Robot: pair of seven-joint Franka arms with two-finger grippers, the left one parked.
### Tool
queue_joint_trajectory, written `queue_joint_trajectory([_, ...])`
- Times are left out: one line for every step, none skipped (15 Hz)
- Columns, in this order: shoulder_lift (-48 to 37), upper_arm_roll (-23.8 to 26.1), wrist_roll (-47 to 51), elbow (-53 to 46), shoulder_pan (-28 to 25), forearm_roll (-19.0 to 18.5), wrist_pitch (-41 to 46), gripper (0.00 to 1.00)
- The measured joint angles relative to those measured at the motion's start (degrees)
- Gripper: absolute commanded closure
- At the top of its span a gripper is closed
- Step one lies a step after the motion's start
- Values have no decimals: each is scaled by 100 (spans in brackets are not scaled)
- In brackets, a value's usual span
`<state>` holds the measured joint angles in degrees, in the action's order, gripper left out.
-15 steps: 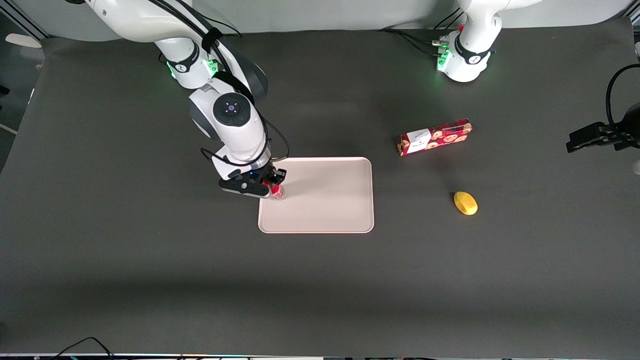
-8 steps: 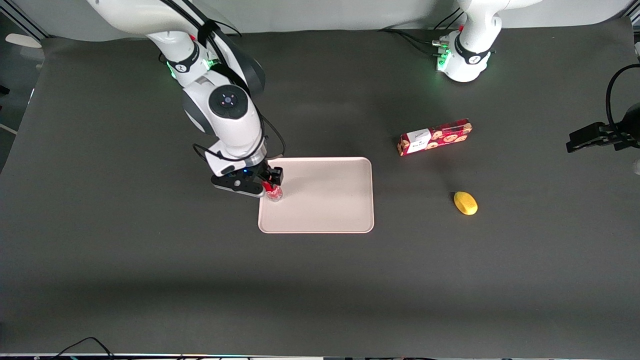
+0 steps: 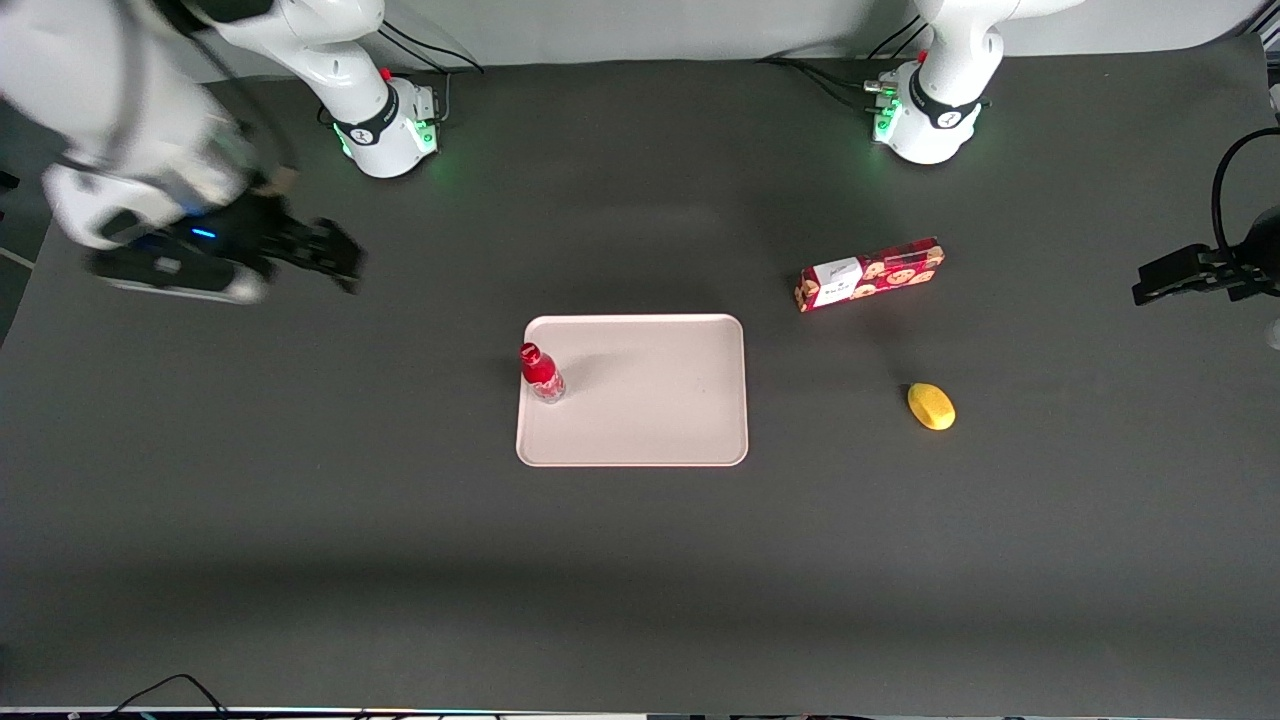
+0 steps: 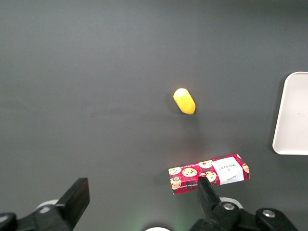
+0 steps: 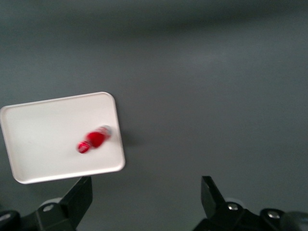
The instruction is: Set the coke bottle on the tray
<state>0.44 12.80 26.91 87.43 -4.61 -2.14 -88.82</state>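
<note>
Well apart from released, empty fingers (image 5: 83, 199) of gripper (image 3: 335, 255): coke bottle (image 3: 541, 373) upright on tray (image 3: 660, 400), near rim; jolt could topple it off.

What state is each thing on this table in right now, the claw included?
coke bottle: upright on the tray, near one edge, cap on, free of the claw.
tray: flat on the table, holding only the bottle.
cookie box: lying on its side, closed.
lemon: lying loose.
claw: open, empty, away from the tray.

White arm (image 3: 120, 100) (black cables), black claw (image 3: 335, 260).
</note>
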Motion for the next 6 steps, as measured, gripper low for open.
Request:
queue_joint_trajectory([-185, -342, -427, 78, 16, 26, 165, 0])
queue_joint_trajectory([-315, -658, -876, 213, 20, 33, 216, 0])
queue_joint_trajectory([-409, -962, -1273, 382, 24, 36, 216, 0])
queue_joint_trajectory([-463, -1219, -1546, 520, 29, 41, 209, 0])
queue_joint_trajectory([-482, -1407, -1693, 600, 33, 51, 199, 0])
queue_joint_trajectory([-481, -1514, -1726, 630, 34, 77, 186, 0])
